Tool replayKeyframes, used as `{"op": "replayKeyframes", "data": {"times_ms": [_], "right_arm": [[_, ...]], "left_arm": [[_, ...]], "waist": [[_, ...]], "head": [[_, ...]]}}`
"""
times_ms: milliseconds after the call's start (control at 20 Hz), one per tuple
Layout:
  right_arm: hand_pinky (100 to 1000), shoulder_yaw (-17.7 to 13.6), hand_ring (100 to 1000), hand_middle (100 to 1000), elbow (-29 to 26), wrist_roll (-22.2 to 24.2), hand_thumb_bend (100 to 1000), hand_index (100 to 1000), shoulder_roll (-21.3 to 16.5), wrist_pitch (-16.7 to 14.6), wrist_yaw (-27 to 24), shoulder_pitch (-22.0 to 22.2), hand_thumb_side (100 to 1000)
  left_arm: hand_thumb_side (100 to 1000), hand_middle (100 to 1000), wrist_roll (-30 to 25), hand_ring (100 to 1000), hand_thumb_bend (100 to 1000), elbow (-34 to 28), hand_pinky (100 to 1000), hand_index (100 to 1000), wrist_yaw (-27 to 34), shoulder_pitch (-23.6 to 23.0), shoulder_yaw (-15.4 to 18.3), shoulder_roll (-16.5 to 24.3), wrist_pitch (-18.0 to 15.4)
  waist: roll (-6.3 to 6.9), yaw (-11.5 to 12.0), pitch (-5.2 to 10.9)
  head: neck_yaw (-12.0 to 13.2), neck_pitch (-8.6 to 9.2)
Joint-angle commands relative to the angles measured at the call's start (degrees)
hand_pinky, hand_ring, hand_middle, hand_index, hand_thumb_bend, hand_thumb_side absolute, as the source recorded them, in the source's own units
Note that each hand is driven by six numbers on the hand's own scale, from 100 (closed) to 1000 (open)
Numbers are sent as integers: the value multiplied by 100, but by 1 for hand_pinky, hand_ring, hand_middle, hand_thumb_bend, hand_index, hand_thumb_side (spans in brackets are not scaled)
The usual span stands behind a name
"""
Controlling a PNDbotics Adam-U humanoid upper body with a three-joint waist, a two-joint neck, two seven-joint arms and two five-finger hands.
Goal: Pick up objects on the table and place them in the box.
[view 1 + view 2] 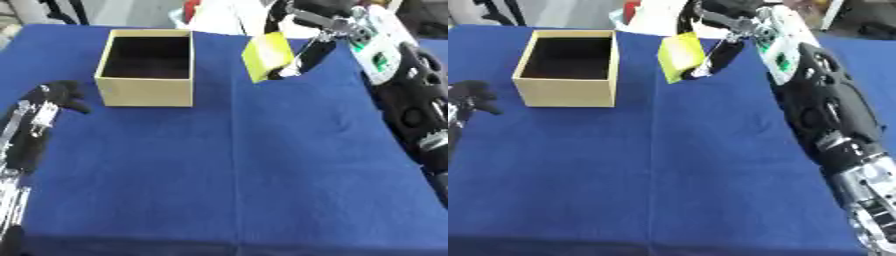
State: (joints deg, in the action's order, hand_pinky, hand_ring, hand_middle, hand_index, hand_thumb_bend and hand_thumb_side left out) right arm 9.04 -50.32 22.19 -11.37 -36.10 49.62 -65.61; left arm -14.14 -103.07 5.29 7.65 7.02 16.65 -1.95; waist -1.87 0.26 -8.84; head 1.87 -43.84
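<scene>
My right hand (308, 52) is at the back of the table, its fingers curled round a yellow cube-shaped block (268, 56) held tilted above the blue cloth. The open cardboard box (147, 66) stands to the left of that object, its dark inside showing nothing. The yellow object hangs a short way right of the box's right wall. My left hand (58, 96) hovers at the left edge, just left of the box, fingers relaxed and holding nothing.
The blue cloth-covered table (236, 165) fills the view. My right forearm (820, 100) runs down the right side. White and red things (645, 12) lie beyond the table's far edge.
</scene>
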Motion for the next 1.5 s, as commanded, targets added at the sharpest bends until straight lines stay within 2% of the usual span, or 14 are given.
{"op": "replayKeyframes", "data": {"times_ms": [50,350,550,700,950,1050,1100,1150,1250,1350,1400,1450,1500], "right_arm": [[711,-104,754,466,24,-41,508,564,161,27,168,-218,239],[705,-265,750,463,141,-294,499,568,513,150,435,-326,191],[698,-390,747,465,206,-778,492,573,670,359,781,-366,164],[696,-496,747,474,245,-1328,487,588,758,631,1068,-399,109],[694,-594,747,497,377,-2238,477,616,875,933,1351,-395,100],[695,-592,749,511,465,-2511,477,632,931,988,1461,-365,100],[697,-579,752,523,505,-2603,507,646,957,990,1535,-350,100],[697,-568,752,527,541,-2666,477,649,986,984,1613,-329,100],[699,-549,755,536,600,-2750,480,655,1052,958,1771,-284,100],[704,-517,767,583,643,-2773,488,693,1110,908,1931,-245,100],[718,-498,791,672,651,-2773,523,757,1133,873,2013,-230,150],[726,-477,803,723,654,-2757,542,792,1153,826,2095,-220,171],[752,-467,834,811,649,-2745,583,881,1165,786,2158,-216,196]], "left_arm": [[708,625,-93,585,275,-64,1000,775,64,111,-77,126,-11],[710,625,-288,585,274,-60,1000,775,114,275,-270,77,-19],[712,626,-409,585,271,-58,1000,775,143,366,-381,56,-19],[716,626,-469,585,270,-54,1000,775,145,401,-432,51,-22],[719,626,-525,585,268,-50,1000,776,133,434,-477,44,-29],[719,626,-537,585,268,-51,1000,776,132,450,-487,38,-31],[719,626,-542,585,268,-52,1000,776,133,459,-492,35,-32],[720,626,-548,585,268,-52,1000,776,134,468,-498,32,-32],[720,626,-558,585,267,-51,1000,776,135,479,-506,23,-31],[721,626,-563,585,267,-51,1000,776,135,484,-509,15,-31],[721,626,-565,585,267,-51,1000,776,135,487,-510,13,-30],[722,626,-566,585,266,-51,1000,776,135,490,-511,11,-29],[722,626,-568,585,266,-51,1000,776,135,493,-511,9,-29]], "waist": [[27,100,71],[55,525,-9],[61,736,-56],[63,803,-89],[69,874,-137],[72,895,-156],[73,906,-164],[74,918,-171],[78,939,-182],[81,954,-190],[82,958,-195],[82,961,-199],[82,962,-203]], "head": [[-76,-28],[-223,55],[-326,108],[-373,138],[-457,170],[-479,181],[-489,183],[-497,185],[-514,193],[-525,198],[-527,200],[-526,201],[-528,199]]}}
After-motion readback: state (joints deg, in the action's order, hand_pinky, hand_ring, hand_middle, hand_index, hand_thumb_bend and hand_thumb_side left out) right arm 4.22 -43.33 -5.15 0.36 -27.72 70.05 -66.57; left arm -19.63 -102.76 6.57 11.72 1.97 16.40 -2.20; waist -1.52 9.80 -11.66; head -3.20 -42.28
